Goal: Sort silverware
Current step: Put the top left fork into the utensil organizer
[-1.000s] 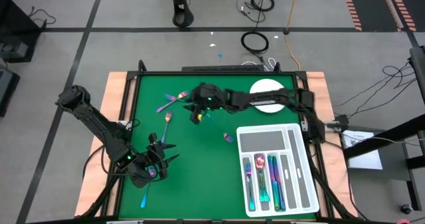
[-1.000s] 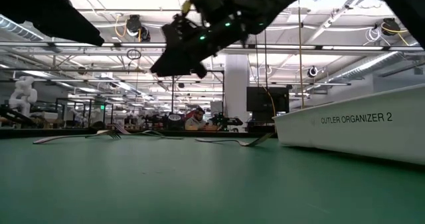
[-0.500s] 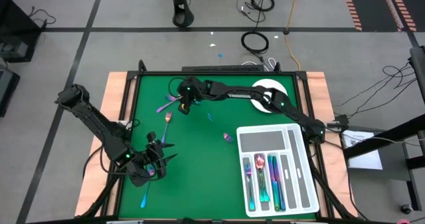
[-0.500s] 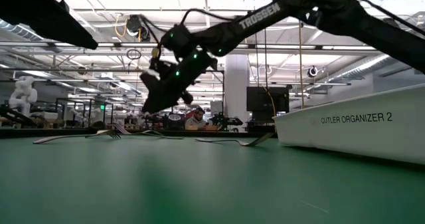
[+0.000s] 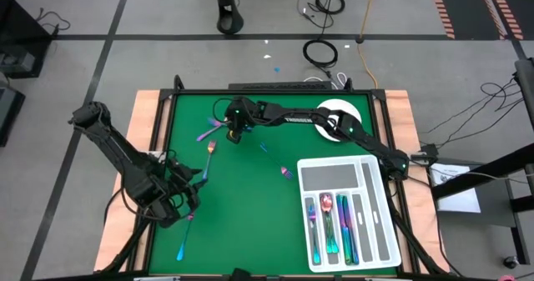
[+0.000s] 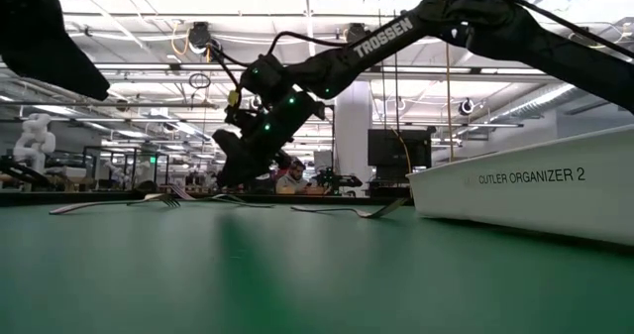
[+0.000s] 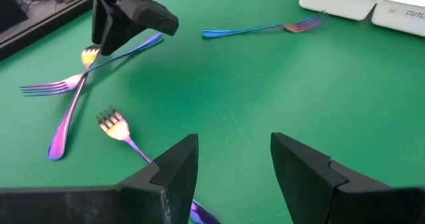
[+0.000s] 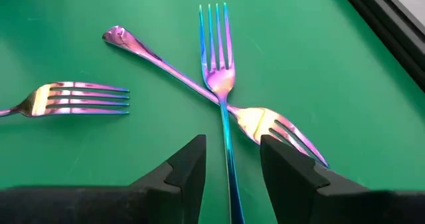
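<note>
Iridescent silverware lies on the green table. Two crossed forks [image 8: 222, 84] lie at the far left, and they also show in the high view [image 5: 213, 127]. A lone fork [image 7: 119, 127] lies nearer, and another fork [image 7: 265, 28] lies toward the white tray [image 5: 375, 223], which holds several pieces. My right gripper [image 8: 232, 174] is open low over the crossed forks, a finger on either side of one fork's handle [image 8: 227, 141], and it also shows in the high view [image 5: 234, 131]. My left gripper [image 7: 232, 147] is open at the near left [image 5: 188, 183], over the lone fork's handle.
A round white plate [image 5: 338, 114] sits at the far right beside the right arm. Loose pieces lie near the table's middle [image 5: 286, 173] and at the near left [image 5: 182, 249]. The tray's wall [image 6: 525, 190] stands at the right. Bare green mat lies between the arms.
My right gripper has gone down low over the crossed forks. My left gripper has drawn back toward the table's left and far edges. Both stay open.
</note>
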Controlling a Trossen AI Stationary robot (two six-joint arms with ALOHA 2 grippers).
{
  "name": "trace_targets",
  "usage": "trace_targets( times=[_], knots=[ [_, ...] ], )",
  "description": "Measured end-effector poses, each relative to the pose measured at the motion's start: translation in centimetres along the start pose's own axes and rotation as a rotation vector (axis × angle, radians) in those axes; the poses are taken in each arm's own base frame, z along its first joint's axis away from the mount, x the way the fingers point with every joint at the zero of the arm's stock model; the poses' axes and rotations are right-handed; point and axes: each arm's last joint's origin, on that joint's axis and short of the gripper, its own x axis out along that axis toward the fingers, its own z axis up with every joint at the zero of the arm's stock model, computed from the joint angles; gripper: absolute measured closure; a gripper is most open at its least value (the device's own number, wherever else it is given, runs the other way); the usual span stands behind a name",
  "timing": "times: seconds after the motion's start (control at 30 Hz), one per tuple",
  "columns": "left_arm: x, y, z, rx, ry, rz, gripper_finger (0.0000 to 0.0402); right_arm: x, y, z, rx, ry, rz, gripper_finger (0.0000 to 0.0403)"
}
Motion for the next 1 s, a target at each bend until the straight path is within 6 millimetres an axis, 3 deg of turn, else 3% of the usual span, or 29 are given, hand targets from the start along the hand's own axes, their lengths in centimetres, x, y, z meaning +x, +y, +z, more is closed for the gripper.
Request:
trace_targets(
  times=[0.5,1.0],
  knots=[
    [0.0,-0.1,-0.1,-0.006,-0.001,-0.002,0.0210,1.6,0.2,-1.3,-0.003,0.010,-0.002,0.0270],
    [0.0,-0.2,0.0,-0.015,-0.002,-0.009,0.0210,1.6,0.1,-1.9,0.022,0.066,-0.030,0.0271]
  ],
)
